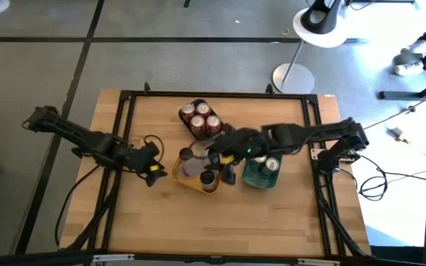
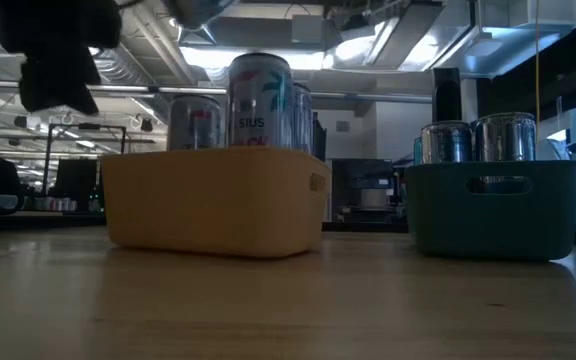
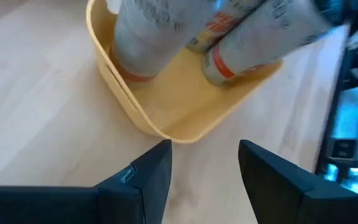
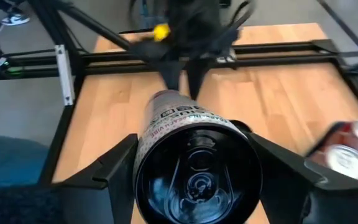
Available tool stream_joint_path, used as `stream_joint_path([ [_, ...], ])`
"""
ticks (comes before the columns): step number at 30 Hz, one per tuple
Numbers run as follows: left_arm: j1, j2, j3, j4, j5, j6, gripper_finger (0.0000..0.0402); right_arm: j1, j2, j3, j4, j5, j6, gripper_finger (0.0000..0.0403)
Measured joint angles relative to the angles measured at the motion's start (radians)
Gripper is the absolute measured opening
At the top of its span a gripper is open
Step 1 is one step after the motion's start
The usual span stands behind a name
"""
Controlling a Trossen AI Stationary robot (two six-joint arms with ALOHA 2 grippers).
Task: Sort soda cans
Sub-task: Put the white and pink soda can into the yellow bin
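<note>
My right gripper [image 4: 194, 140] reaches in from the table's right and hovers over the yellow tray [image 1: 186, 179], shut on a pale silver soda can [image 4: 194, 174]. The yellow tray [image 2: 218, 200] holds more pale cans [image 2: 260, 100] standing upright. Red cans [image 1: 200, 118] stand in a dark tray at the far middle. Silver cans [image 2: 478, 140] stand in the teal tray [image 2: 493, 205]. My left gripper [image 3: 204, 149] is open with nothing between its fingers. It hangs just left of the yellow tray [image 3: 166, 118], pointing slantwise down at it. My right gripper pinches the can between its two fingers, one on each side of the can's wall near its top end [image 4: 143, 168]. The can lies along the fingers, its dark top facing the wrist and its base pointing toward the table's left. It is lifted clear of the table and tilted.
A black frame [image 1: 128, 111] runs around the tabletop. The three trays crowd the table's middle; bare wood [image 1: 220, 222] lies toward the near edge. My left arm [image 4: 185, 25] faces the held can from the left of the yellow tray.
</note>
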Motion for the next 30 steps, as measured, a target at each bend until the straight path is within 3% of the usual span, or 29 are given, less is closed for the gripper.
stream_joint_path([
  [5,-0.01,-0.137,0.002,-0.11,-0.019,0.006,0.0177,0.035,0.098,0.08,0.02,0.033,0.001,0.0247],
  [8,-0.01,-0.186,0.002,-0.178,-0.039,0.016,0.0177,0.036,0.205,0.235,-0.028,0.045,-0.025,0.0246],
  [13,-0.01,-0.221,0.002,-0.247,-0.06,0.018,0.0177,0.025,0.413,0.572,-0.258,0.044,-0.042,0.0246],
  [17,-0.01,-0.223,0.002,-0.263,-0.072,0.023,0.0177,0.017,0.424,0.495,-0.25,0.006,0.02,0.0246],
  [23,-0.01,-0.218,0.002,-0.269,-0.119,0.025,0.0177,0.046,0.458,0.49,-0.378,0.151,0.027,0.0246],
  [30,-0.009,-0.216,0.002,-0.267,-0.162,0.023,0.0177,0.054,0.476,0.492,-0.432,0.139,0.029,0.0246],
])
